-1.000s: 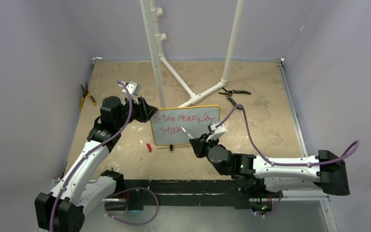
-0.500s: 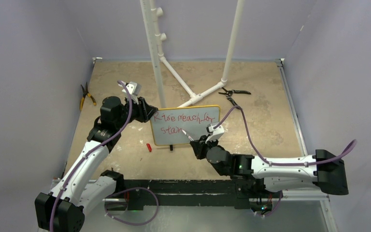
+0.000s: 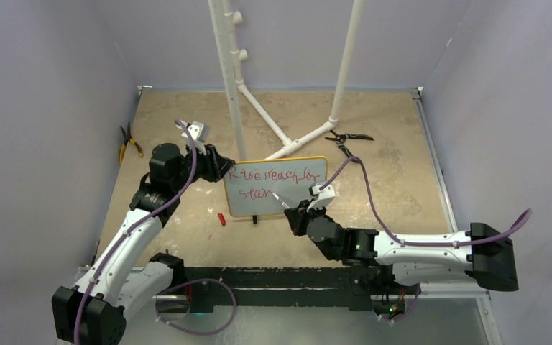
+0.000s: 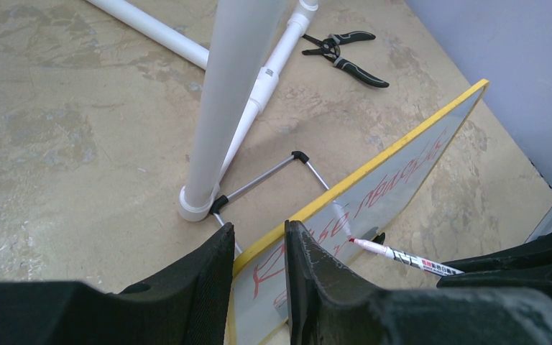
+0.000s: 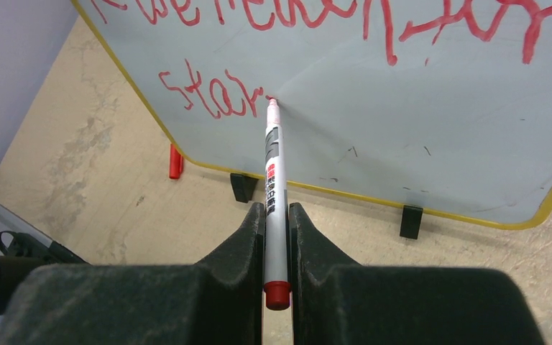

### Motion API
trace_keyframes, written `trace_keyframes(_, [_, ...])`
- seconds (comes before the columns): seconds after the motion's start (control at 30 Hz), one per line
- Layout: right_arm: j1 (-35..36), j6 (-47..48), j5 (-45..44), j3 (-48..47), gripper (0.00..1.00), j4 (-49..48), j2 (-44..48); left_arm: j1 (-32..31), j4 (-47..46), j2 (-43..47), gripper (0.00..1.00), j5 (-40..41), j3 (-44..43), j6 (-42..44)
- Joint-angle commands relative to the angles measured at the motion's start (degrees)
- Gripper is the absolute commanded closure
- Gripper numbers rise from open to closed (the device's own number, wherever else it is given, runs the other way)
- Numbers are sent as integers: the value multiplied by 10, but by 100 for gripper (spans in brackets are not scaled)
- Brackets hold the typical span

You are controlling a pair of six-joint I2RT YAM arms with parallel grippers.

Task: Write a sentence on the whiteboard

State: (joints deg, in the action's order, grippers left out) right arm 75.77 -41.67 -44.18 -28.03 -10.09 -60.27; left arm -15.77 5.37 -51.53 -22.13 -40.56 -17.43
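Watch for tipping: rests tilted back on small black feet (image 5: 243, 187), so excess push from the marker (image 5: 273, 180) could rock the whiteboard (image 3: 277, 188) backward or skid it across the counter (image 3: 388, 144). Rely on the left jaws, clamped on the left yellow edge, to resist this; expect a shaky or broken stroke on any slip of that clamp. Guard equally against too light a touch, cause of a gap in the last letter. Guard also against a twist of the marker inside the right jaws, closed tight round its barrel, cause of a stroke off line. Keep the tip clear of finished letters to avoid smearing wet ink. Note the small red cap (image 3: 221, 219) on the counter just beside the lower left corner; probably harmless.

Stands near the middle of the counter, just in front of the white pipe stand (image 3: 231, 108), face toward the arms. Shows a pale face inside a thin yellow frame with rounded corners. Carries the sentence (image 3: 277, 175) in red script on two lines: above, roughly "Rise reach for"; below, "star", with the marker tip touching just right of the final letter. Appears nearly complete, lacking perhaps one letter.
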Motion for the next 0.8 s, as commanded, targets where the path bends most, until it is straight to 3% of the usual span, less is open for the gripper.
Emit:
trace_keyframes(0.0, [-9,-25,-50,-12,100,41,20,0,-4,-2,70,-12,6,-10])
trace_keyframes(0.3, [-8,-31,-65,-19,100,54,30,0,-3,-1,70,-11,6,-9])
trace_keyframes(0.77, [-8,68,-28,-29,100,-26,41,0,-1,-2,70,-7,4,-7])
